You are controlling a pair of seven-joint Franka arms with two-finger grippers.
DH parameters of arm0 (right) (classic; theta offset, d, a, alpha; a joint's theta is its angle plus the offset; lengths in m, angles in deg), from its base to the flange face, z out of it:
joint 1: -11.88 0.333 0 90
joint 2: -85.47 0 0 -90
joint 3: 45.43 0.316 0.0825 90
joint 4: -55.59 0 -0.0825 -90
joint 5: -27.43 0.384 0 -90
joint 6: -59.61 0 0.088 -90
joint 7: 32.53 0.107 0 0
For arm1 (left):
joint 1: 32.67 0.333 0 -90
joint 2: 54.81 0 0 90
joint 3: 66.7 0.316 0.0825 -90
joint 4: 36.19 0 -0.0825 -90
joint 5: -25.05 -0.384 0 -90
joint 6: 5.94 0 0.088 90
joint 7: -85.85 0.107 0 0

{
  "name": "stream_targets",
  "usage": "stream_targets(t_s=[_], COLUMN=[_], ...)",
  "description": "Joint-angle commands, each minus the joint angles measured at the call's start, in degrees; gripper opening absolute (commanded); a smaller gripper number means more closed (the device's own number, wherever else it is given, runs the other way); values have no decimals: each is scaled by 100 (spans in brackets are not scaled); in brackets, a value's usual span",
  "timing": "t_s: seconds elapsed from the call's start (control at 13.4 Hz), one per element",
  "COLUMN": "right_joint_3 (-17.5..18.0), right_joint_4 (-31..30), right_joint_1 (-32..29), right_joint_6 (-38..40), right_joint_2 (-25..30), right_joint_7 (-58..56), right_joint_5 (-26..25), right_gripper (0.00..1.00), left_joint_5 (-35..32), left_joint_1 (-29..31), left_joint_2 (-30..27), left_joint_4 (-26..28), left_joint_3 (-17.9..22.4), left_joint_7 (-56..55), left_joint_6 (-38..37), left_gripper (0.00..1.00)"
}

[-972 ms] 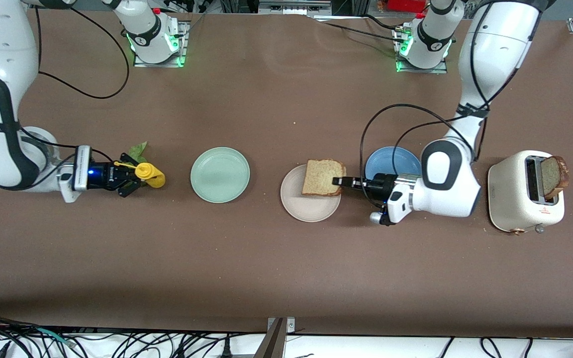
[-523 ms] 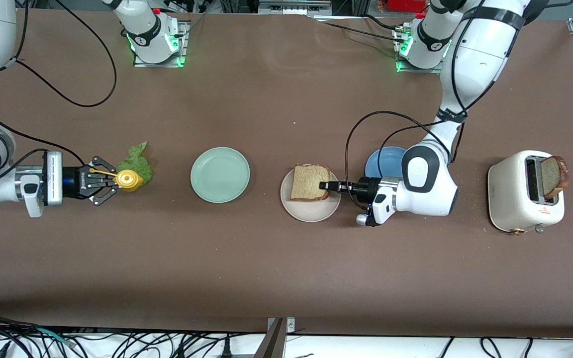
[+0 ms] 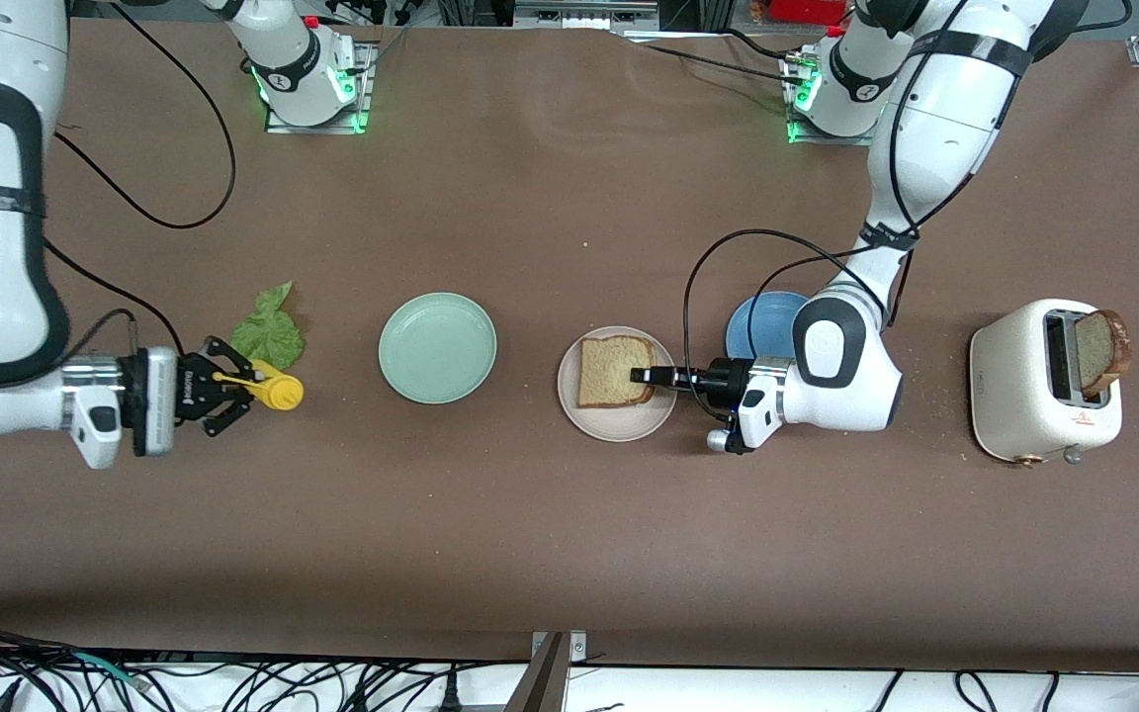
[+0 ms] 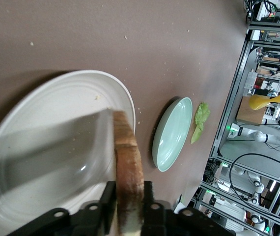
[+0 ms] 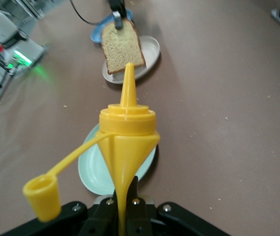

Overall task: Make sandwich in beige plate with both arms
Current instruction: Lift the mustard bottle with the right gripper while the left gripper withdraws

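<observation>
Bread slice (image 3: 615, 371) is what we're watching, sitting over the beige plate (image 3: 609, 420) with the left gripper (image 3: 641, 376) at its edge toward the left arm's end of the table. From the left wrist view we see the slice (image 4: 128, 182) edge-on between the black fingers (image 4: 151, 196), which sit on either side of the crust; whether they grip it or have let go, we cannot tell. Just beside the beige plate, toward the left arm's end, we spot the blue plate (image 3: 765, 321), partly under the arm. Next out is the white toaster (image 3: 1042, 382) with a second slice (image 3: 1099, 351) standing up out of its slot. Over at the right arm's end, the right gripper (image 3: 245, 386) is clenched on a yellow squeeze bottle (image 3: 278, 393), its cap (image 5: 41, 197) dangling off on its strap and its nozzle (image 5: 128, 83) pointing toward the plates. We see a lettuce leaf (image 3: 268, 331) on the table close by, and the mint-green plate (image 3: 437, 347) between it and the beige plate
</observation>
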Motion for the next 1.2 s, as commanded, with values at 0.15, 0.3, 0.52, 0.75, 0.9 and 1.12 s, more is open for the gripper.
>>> stream_targets(t_s=[0.15, 0.3, 0.52, 0.75, 0.9, 1.12], right_joint_3=[-7, -16, -16, -25, -33, -51], right_joint_4=[510, 545, 554, 554, 554, 563], right_joint_1=[482, 703, 1063, 1291, 1502, 1924], right_joint_6=[-148, -340, -525, -605, -710, -702], right_joint_2=[-114, -106, -97, -79, -44, -27], right_joint_7=[938, 1410, 1772, 2142, 2501, 2949], right_joint_5=[-404, -466, -597, -791, -1071, -1712], right_gripper=[2, 2, 2, 2, 2, 2], left_joint_5=[103, 50, 24, -528, -556, -907], left_joint_1=[-78, -43, -34, -8, 10, 19], left_joint_2=[65, 56, 29, -58, -111, -347], left_joint_4=[-117, -117, -117, -117, -117, -74], left_joint_3=[86, 104, 243, 402, 533, 753], left_joint_7=[114, 97, 35, 18, 9, -9], left_joint_6=[52, 60, 60, 60, 52, 17], left_gripper=[67, 75, 88, 91, 93, 99])
